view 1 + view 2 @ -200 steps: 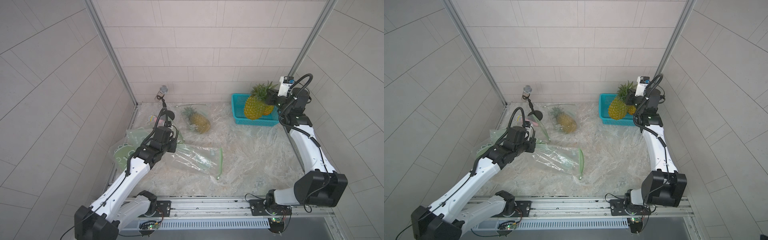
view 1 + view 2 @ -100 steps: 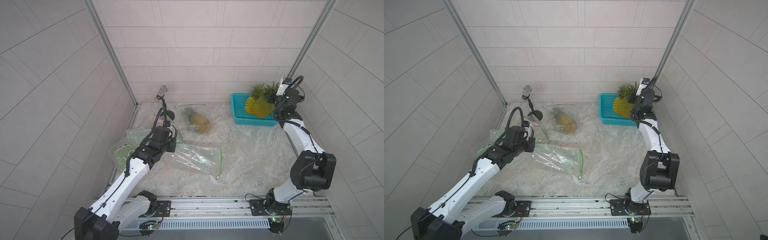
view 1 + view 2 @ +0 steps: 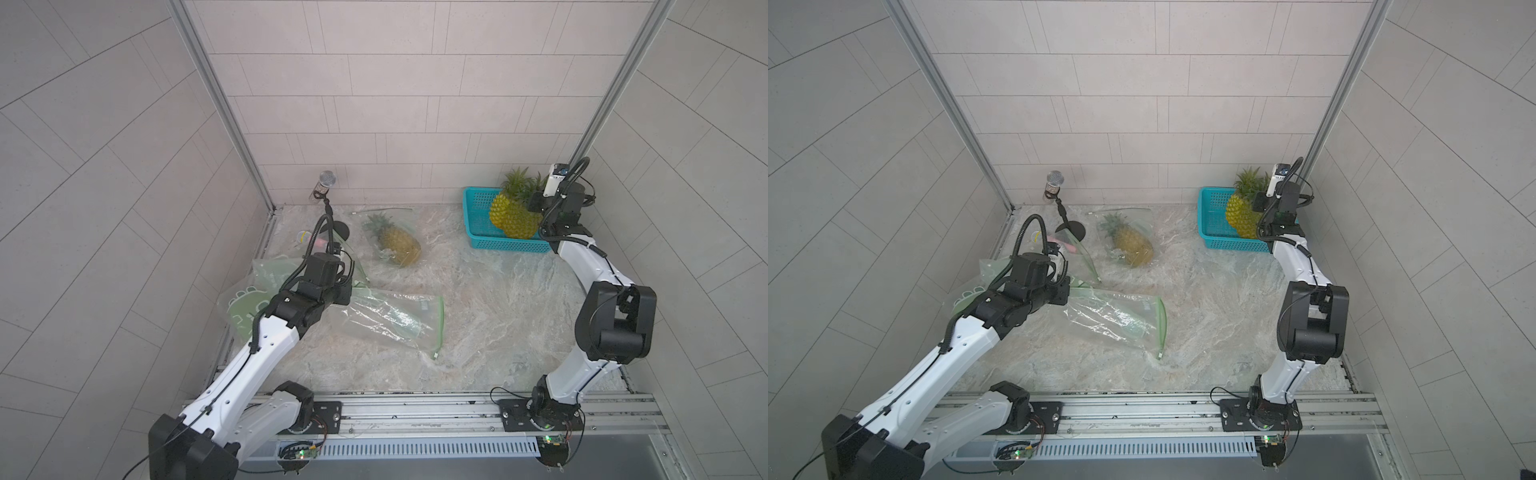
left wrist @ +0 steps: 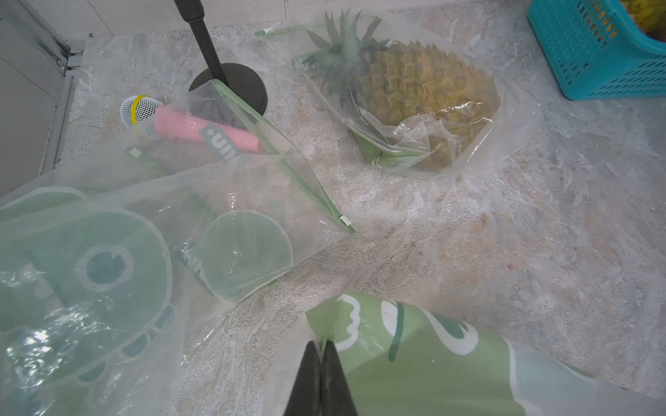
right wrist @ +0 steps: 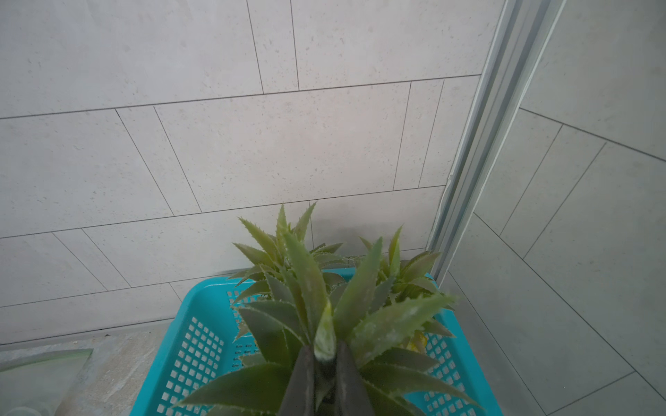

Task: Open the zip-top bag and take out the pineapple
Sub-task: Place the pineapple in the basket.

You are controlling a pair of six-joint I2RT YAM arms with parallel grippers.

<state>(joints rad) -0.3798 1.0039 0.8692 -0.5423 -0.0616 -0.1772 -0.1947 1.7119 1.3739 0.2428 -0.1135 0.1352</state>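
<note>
The clear zip-top bag [image 3: 390, 320] [image 3: 1117, 318] lies flat mid-table with nothing inside and its green zip edge to the right. My left gripper [image 4: 322, 347] is shut on the bag's green printed corner [image 4: 414, 356]. The pineapple [image 3: 517, 222] [image 3: 1246, 220] hangs in the teal basket [image 3: 478, 216] [image 3: 1214, 222] at the back right. My right gripper [image 5: 324, 354] is shut on a leaf of its crown [image 5: 317, 288]. Both top views show that gripper [image 3: 536, 205] against the crown, close to the corner post.
Another pineapple [image 3: 498, 208] sits in the basket beside the held one. A bagged pineapple [image 3: 397, 245] [image 4: 421, 90] lies at the back middle. A microphone stand [image 3: 328, 195], a bagged pink microphone [image 4: 201, 131] and loose printed bags [image 3: 249, 299] crowd the left.
My right arm has drawn back toward the rear corner and lowered the pineapple deeper into the basket. The left arm and the bag have stayed put.
</note>
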